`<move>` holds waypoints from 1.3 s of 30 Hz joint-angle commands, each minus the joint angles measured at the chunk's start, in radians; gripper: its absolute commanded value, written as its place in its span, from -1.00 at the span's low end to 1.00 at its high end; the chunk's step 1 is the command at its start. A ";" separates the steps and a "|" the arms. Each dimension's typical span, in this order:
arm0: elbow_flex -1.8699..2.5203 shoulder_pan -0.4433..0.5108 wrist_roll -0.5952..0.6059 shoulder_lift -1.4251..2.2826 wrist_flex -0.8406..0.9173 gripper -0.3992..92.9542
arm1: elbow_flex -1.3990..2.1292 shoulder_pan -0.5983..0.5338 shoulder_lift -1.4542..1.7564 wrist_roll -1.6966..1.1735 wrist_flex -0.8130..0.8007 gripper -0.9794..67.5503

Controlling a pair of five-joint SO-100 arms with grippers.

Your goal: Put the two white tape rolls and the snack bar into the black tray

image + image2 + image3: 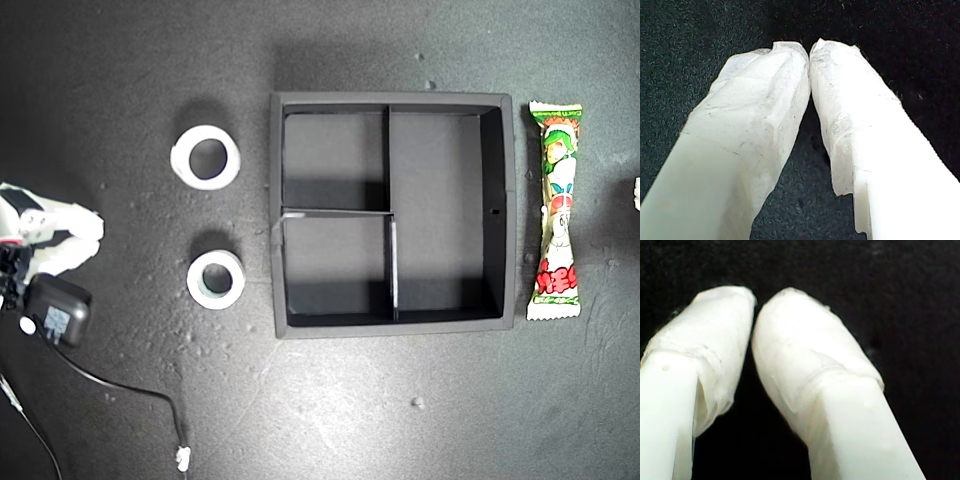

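Two white tape rolls lie flat on the dark mat to the exterior view's left of the black tray (pixel 277 215): the larger one (pixel 205 157) farther up, the smaller one (pixel 216 279) below it. All the tray's compartments are empty. The snack bar (pixel 556 210) lies lengthwise just outside the tray's wall on the exterior view's right. My first gripper (pixel 810 50) is shut, tips touching, nothing between them, over bare mat. My second gripper (pixel 754 302) is also shut on nothing over bare mat. The wrist views do not show which arm is which.
A white arm (pixel 50 235) with a black block (pixel 58 312) and a trailing cable (pixel 140 390) sits at the exterior view's left edge, near the smaller roll. A sliver of white (pixel 637 193) shows at the exterior view's right edge.
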 commanded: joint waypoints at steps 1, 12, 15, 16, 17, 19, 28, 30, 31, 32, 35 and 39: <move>0.057 -0.112 -0.176 0.049 -0.052 -0.99 | 0.012 -0.011 -0.005 0.069 0.012 -0.96; 0.057 -0.112 -0.178 0.049 -0.052 -0.99 | 0.012 -0.011 -0.005 0.069 0.012 -0.96; 0.057 -0.110 -0.183 0.049 -0.052 -0.97 | 0.012 -0.003 -0.005 0.049 0.012 -0.96; 0.057 -0.103 -0.198 0.049 -0.057 -0.97 | 0.012 -0.002 -0.005 0.049 0.012 -0.96; 0.057 -0.086 -0.173 0.049 -0.087 -0.97 | 0.012 -0.012 -0.005 0.054 -0.005 -0.96; 0.057 -0.052 -0.095 0.049 -0.187 -0.97 | 0.012 -0.029 -0.005 -0.003 -0.066 -0.96; -0.100 0.021 0.202 0.049 -0.531 -0.70 | 0.012 -0.086 -0.005 0.015 -0.265 -0.97; -0.121 0.014 0.239 0.041 -0.569 -0.66 | 0.012 -0.080 -0.005 0.209 -0.253 -0.97; -0.143 0.008 0.252 0.015 -0.569 -0.65 | 0.012 -0.080 -0.005 0.290 -0.264 -0.97; -0.169 0.005 0.265 -0.034 -0.575 -0.63 | 0.012 -0.066 -0.005 0.357 -0.279 -0.97; -0.301 -0.006 0.305 -0.314 -0.626 -0.60 | 0.012 -0.023 -0.005 0.583 -0.275 -0.98; -0.535 -0.040 0.360 -0.755 -0.644 -0.61 | 0.012 -0.017 -0.005 0.629 -0.284 -0.98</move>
